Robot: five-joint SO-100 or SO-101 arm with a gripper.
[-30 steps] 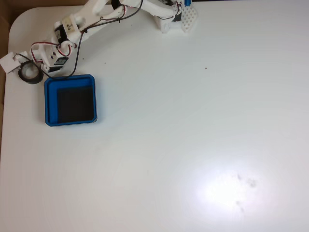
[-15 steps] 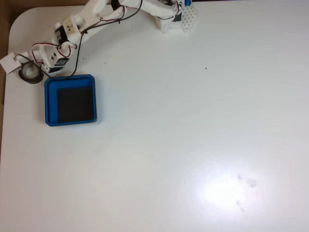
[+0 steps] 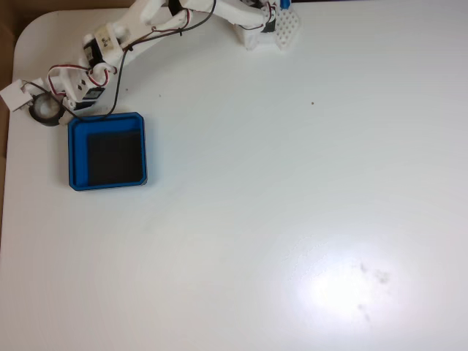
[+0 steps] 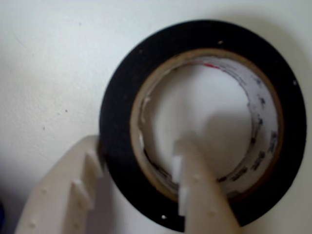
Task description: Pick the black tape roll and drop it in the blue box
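A: How many things are sitting on the white surface (image 3: pixel 278 205)?

B: I am counting one black tape roll (image 3: pixel 45 110), one blue box (image 3: pixel 107 151) and one white arm (image 3: pixel 139 29) that is reaching in from the far edge toward the far left corner, in the fixed view.

A: Where is the tape roll lying?

B: It is lying flat on the surface at the far left, just beyond the box's far left corner and outside the box. The box is sitting with its black floor showing and nothing inside it.

A: And what are the jaws (image 4: pixel 141 195) doing?

B: In the wrist view they are straddling the ring's wall. One finger (image 4: pixel 200 195) is standing inside the hollow centre, against the brown cardboard core, and the other finger (image 4: pixel 63 195) is touching the black outer edge on the left of that view. So they are closing around the tape roll (image 4: pixel 117 122)'s wall; how hard they are clenching it I cannot tell.

A: Is the roll up off the surface?

B: No, it is still lying on the surface. In the fixed view the jaws (image 3: pixel 40 102) are sitting right over it.
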